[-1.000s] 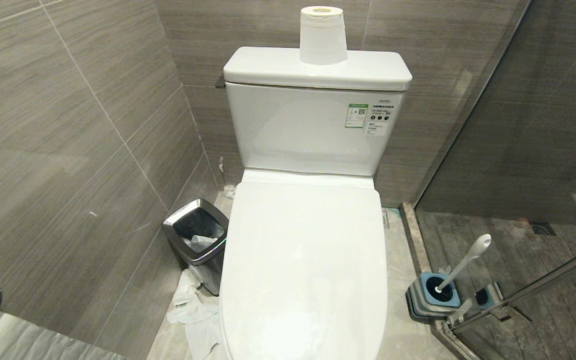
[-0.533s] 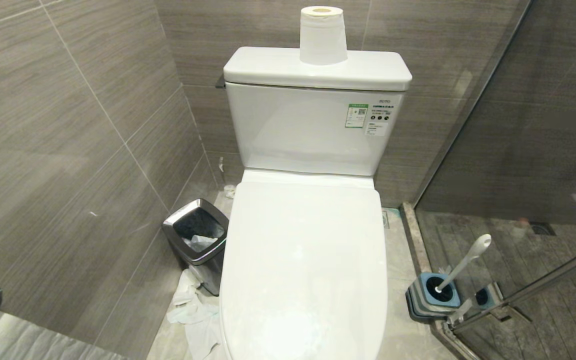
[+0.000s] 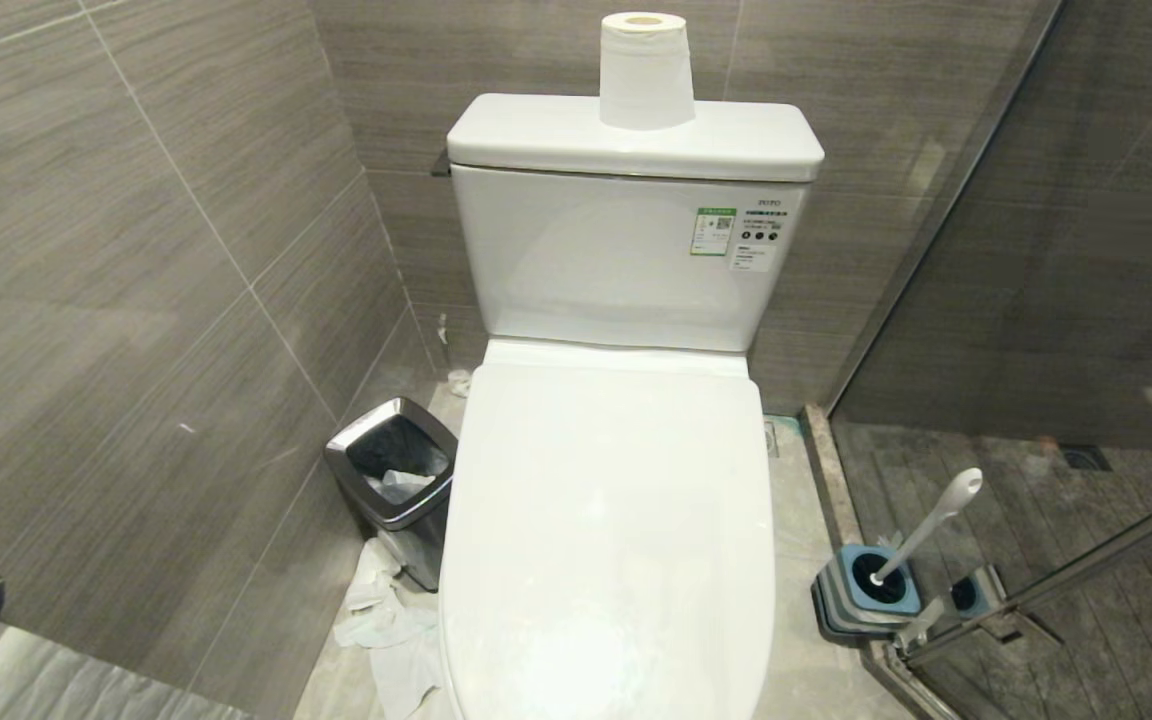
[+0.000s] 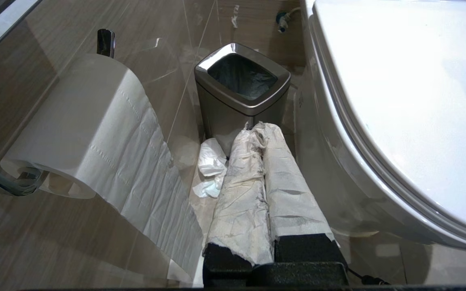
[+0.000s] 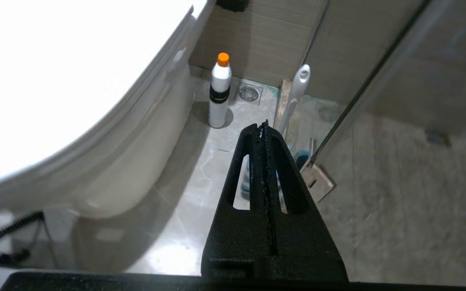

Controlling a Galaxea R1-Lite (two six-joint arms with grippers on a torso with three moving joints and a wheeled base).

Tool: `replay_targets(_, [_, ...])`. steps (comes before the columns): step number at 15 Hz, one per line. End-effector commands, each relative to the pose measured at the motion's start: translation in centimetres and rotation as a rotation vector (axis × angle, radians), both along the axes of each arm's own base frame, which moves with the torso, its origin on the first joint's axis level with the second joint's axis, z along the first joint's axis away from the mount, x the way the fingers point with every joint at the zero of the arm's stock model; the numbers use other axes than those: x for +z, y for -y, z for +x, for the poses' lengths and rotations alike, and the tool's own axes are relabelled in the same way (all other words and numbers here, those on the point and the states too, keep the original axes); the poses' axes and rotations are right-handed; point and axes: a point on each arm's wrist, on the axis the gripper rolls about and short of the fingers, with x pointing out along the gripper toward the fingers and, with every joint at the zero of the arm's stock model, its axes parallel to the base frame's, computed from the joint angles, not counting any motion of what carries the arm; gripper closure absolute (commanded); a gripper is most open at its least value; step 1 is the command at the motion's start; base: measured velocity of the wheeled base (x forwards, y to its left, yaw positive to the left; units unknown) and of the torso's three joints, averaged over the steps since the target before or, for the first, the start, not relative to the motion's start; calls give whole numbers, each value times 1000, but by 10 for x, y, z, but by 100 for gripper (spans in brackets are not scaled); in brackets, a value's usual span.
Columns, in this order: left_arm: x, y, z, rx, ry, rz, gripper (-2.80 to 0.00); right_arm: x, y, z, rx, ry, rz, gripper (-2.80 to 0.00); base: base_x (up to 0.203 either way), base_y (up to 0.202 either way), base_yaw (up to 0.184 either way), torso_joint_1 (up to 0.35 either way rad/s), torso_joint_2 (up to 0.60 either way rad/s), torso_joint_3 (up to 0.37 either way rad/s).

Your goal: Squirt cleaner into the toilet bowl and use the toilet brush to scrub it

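Toilet (image 3: 606, 520): lid down over the bowl; paper roll (image 3: 645, 70) upright on the tank.
Bin (image 3: 393, 470): left of toilet, black liner, crumpled paper inside; more paper on the floor nearby.
Toilet brush (image 3: 926, 530): right of toilet, leaning in its blue-grey holder (image 3: 861, 590).
Bottle (image 5: 219, 91): white, orange cap, on the floor by the toilet base.
Left gripper (image 4: 257, 133): paper-wrapped fingers pressed together, empty.
Right gripper (image 5: 263, 127): fingers closed, empty.

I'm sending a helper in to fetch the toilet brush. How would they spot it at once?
Start at the white toilet with its lid shut. On the floor to its right, by the glass shower door, sits a square blue-and-grey holder. The toilet brush leans out of it: a slim white handle, unlike the steel door bar beside it.
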Motion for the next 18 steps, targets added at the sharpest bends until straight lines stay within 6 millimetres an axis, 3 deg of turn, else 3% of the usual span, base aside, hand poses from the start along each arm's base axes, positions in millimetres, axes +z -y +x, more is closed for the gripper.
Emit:
replay_targets(1, [-2,0,0,2,-5,1,0,-3,0,1,4,-9,-21,0,0,0,0,0,0,0])
replay_targets(7, [-2,1,0,-29,-9,142,0,-3,1,1,-25,-11,74,0,0,0,0,0,0,0])
replay_targets(11, [-1,0,0,-18,-6,28,0,-3,1,1,-26,-13,77,0,0,0,0,0,0,0])
replay_targets(18, [-2,0,0,-5,-6,7,0,-3,1,1,-29,-13,85,0,0,0,0,0,0,0])
